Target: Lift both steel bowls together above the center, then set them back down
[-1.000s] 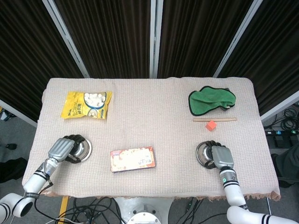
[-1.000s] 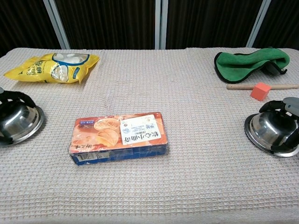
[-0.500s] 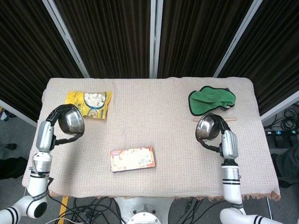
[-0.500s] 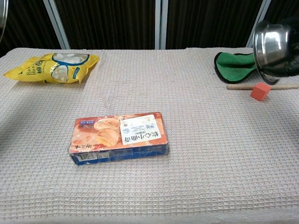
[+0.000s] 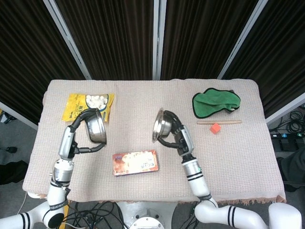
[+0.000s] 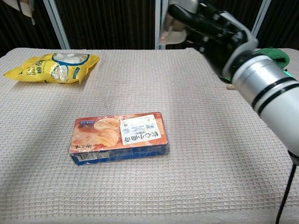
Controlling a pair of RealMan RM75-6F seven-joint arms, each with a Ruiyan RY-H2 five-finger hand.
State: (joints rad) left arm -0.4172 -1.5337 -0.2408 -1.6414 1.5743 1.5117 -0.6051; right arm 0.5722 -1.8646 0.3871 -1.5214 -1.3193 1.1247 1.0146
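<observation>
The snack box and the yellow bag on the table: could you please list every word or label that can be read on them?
Snack box: white label with Chinese characters and smaller print, too blurred to read reliably.
Yellow bag: dark lettering along its left end, too small and blurred to read.
Nothing else shows legible text.

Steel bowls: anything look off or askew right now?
Both are tipped steeply rather than level: the left bowl in the left hand, the right bowl in the right hand. Both look empty; nothing spilled on the table.
</observation>
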